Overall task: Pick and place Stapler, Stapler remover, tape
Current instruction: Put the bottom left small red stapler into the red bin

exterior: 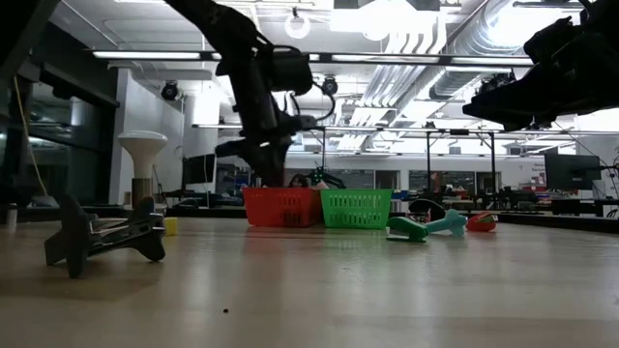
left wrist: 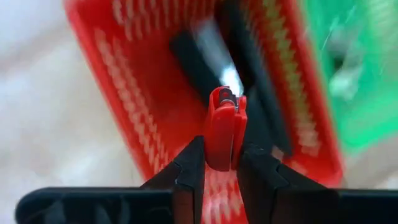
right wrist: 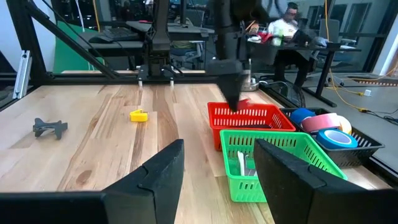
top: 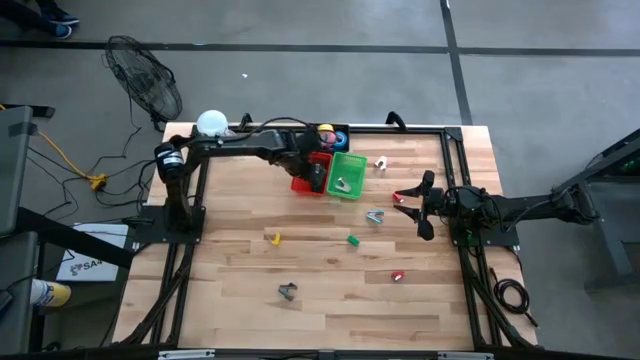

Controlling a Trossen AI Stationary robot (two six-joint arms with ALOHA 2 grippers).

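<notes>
Stapler (left wrist: 249,93): lay in the red basket (left wrist: 124,93), a long black shape directly beneath the left tool (left wrist: 221,165)
Left tool: hung over the red basket; closed on a small red piece (left wrist: 224,127), apparently held above the basket for release there
Right tool (right wrist: 214,165): waited near the counter's (top: 250,300) right edge; fingers spread apart, holding nothing
Tape (right wrist: 326,127): rolls sat in a dark tray beside the green basket (right wrist: 280,155), apart from both tools

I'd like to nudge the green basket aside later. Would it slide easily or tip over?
The green basket looks like thin mesh plastic holding little, so probably light. Low and wide, it would likely slide on the smooth wooden table rather than tip. It touches the red basket, which may shift too.
</notes>
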